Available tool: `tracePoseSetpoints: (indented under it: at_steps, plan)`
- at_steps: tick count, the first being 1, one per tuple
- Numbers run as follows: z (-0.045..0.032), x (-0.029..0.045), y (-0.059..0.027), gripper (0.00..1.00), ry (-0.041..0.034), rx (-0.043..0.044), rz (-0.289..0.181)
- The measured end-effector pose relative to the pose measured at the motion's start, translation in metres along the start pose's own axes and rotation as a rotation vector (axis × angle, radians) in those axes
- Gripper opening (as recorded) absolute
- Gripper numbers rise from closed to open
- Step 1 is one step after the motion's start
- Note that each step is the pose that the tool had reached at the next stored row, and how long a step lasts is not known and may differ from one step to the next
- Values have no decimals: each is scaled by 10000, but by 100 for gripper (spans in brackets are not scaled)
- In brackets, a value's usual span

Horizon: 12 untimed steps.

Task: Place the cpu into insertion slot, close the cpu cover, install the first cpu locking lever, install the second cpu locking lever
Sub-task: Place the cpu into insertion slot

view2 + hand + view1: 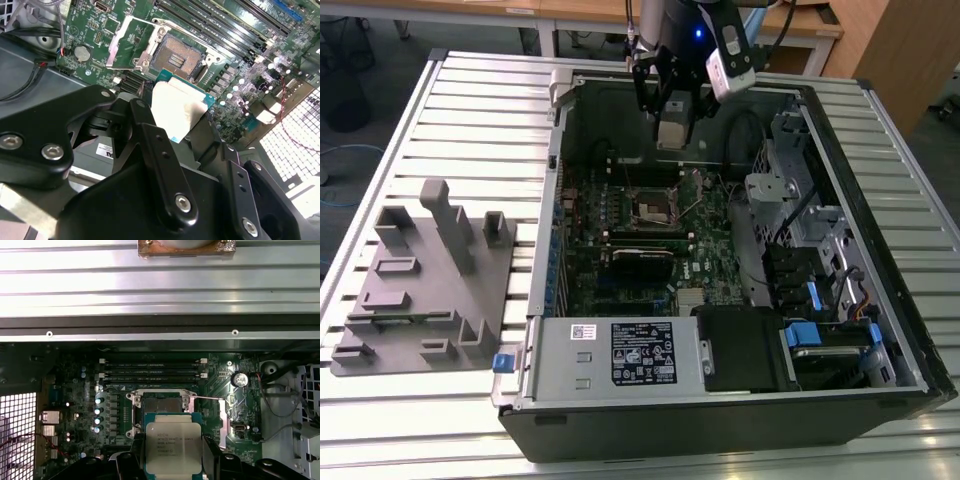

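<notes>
My gripper [672, 138] hangs over the far part of the open computer case, shut on the cpu [172, 445]. The cpu [176, 106] is a flat silver-topped square on a green base, held by its edges between two black fingers [146, 127]. It is above the board, apart from the insertion slot [160, 404]. That slot [177, 57] lies open, its brownish contact field bare. The cpu cover [122, 42], a silvery windowed frame, is swung up beside the slot. In the exterior view the slot [655, 205] sits on the green board, nearer than the gripper.
Long memory slots [152, 371] run just beyond the socket. A black card [642, 262] and the power supply [620, 352] lie nearer. Drive bays with blue tabs [820, 300] fill the exterior view's right. A grey fixture block [420, 280] stands on the ribbed table [470, 110].
</notes>
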<state>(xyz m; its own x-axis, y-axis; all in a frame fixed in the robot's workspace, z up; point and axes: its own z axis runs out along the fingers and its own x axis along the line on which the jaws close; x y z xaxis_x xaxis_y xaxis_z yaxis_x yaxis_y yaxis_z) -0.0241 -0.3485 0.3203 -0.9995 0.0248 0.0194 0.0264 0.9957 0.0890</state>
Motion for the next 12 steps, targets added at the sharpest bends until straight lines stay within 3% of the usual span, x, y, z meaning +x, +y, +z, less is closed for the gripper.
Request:
tracePoseSetpoints:
  at_steps: [12]
  plan:
    - [23,-1,-2,54,-2,-5,0]
